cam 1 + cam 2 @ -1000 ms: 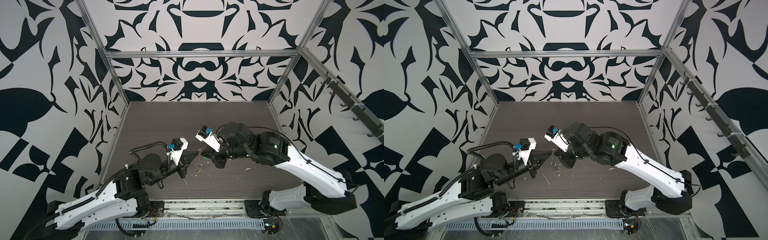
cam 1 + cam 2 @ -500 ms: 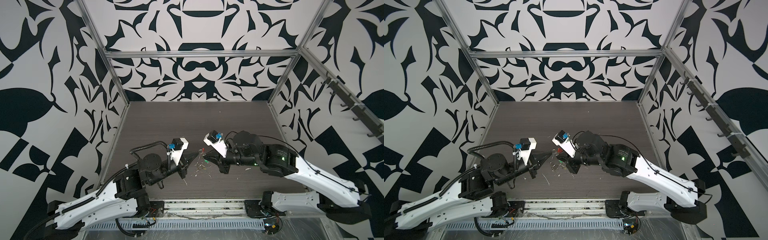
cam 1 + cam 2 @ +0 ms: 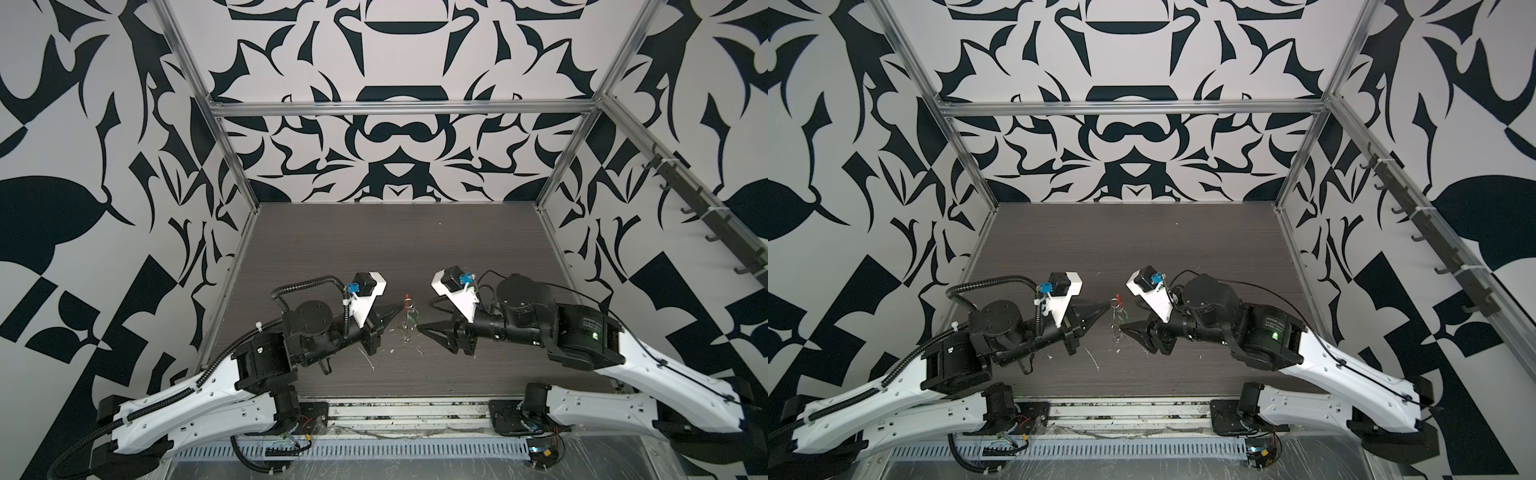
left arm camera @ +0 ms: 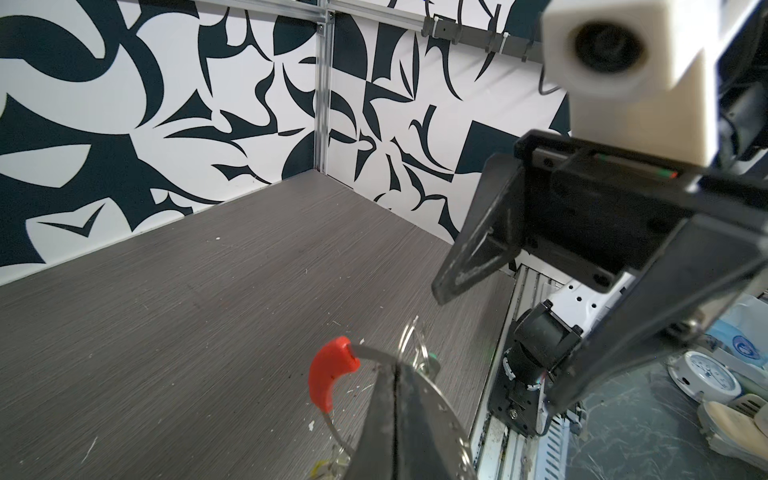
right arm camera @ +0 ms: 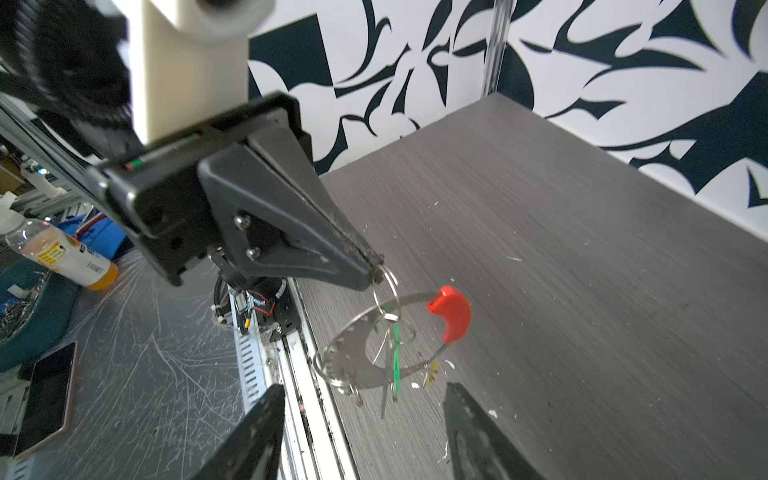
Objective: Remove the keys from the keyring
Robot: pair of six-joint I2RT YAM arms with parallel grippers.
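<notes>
The keyring [image 5: 353, 345], a grey hoop with a red sleeve [image 5: 451, 309], hangs in the air above the table. It hangs from a small silver split ring [image 5: 386, 291] that is pinched in the tip of my left gripper [image 5: 376, 270], which is shut. In both top views the left gripper [image 3: 402, 305] [image 3: 1109, 305] points right at the keyring [image 3: 409, 320] [image 3: 1119, 318]. The keys dangle from the hoop, one with a green tag [image 5: 397, 357], one with a yellow tag [image 5: 432, 370]. My right gripper [image 5: 365, 436] [image 3: 426, 318] stands open just short of the hoop, touching nothing.
White flecks of debris [image 3: 370, 361] lie on the dark wood-grain table [image 3: 374, 249]. The metal front rail [image 3: 407, 419] runs along the near edge. Off the table, the right wrist view shows a bottle [image 5: 66, 253] and a phone [image 5: 45, 395].
My right gripper has drawn back to the right, away from the keyring, and its jaws have opened. The left gripper has held still, shut, with the keyring hanging from it.
</notes>
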